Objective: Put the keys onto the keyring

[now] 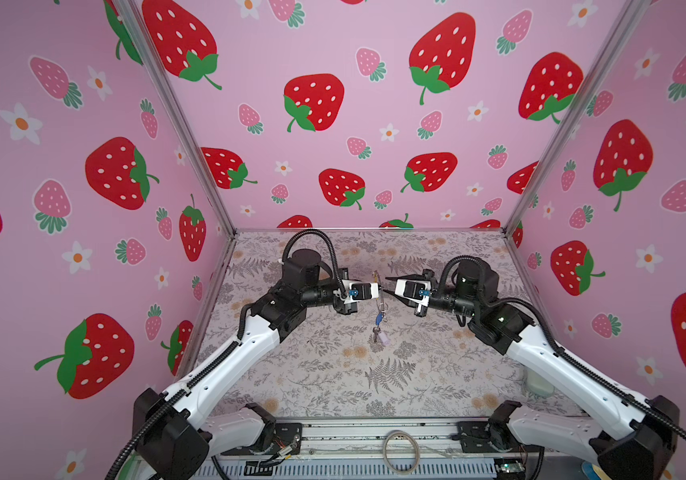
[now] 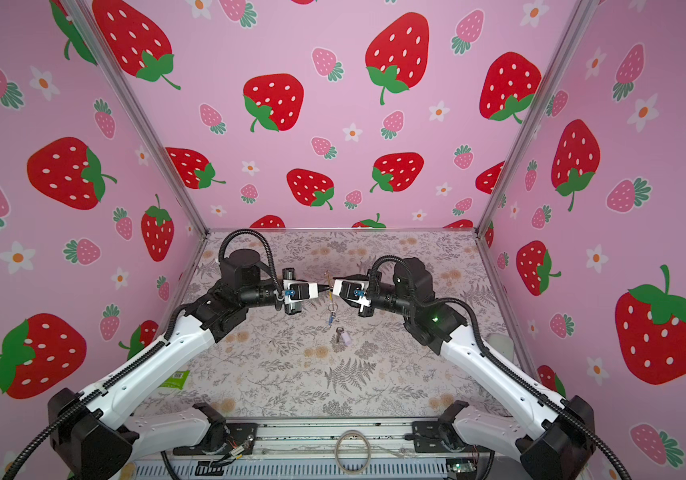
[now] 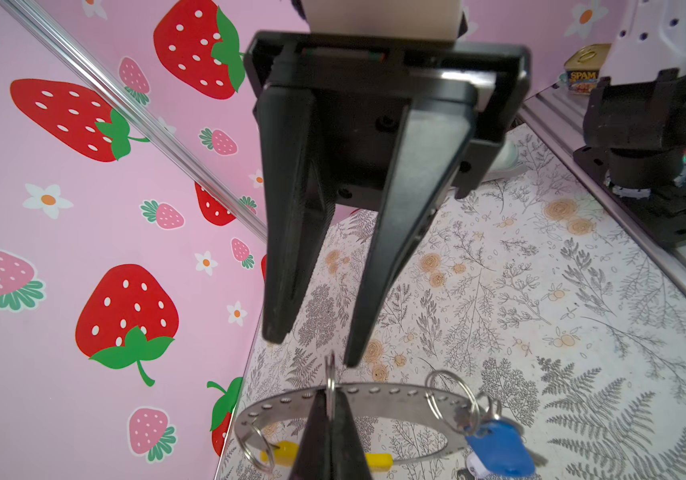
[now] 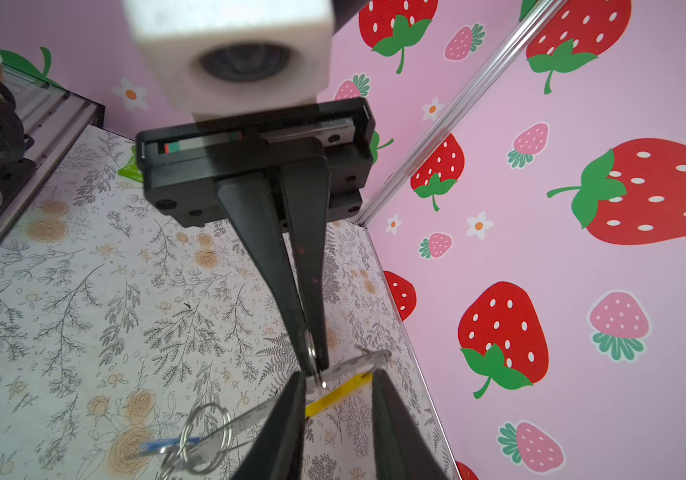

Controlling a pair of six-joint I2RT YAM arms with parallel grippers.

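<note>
Strawberry-print walls [image 1: 333, 124] enclosed the desk [image 1: 416, 374]. Above its middle the keyring [image 3: 374, 390] hung, pinched at a small loop [image 3: 330, 368] by the closed left hand [image 4: 312, 365], the blue-tagged key [image 3: 495, 444] already on it. The right hand [image 3: 312, 349] faced it, jaws apart, empty. Next seemed fetching the lilac-tagged key [image 1: 381, 336] from the desk below, plain in both top views; only wrist views showed the pinch.

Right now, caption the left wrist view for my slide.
Left gripper pinches the keyring by a small loop, blue-tagged key hanging on it, right gripper open opposite.

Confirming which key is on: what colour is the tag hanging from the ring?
Blue plastic tag; clearest in left wrist view.
</note>
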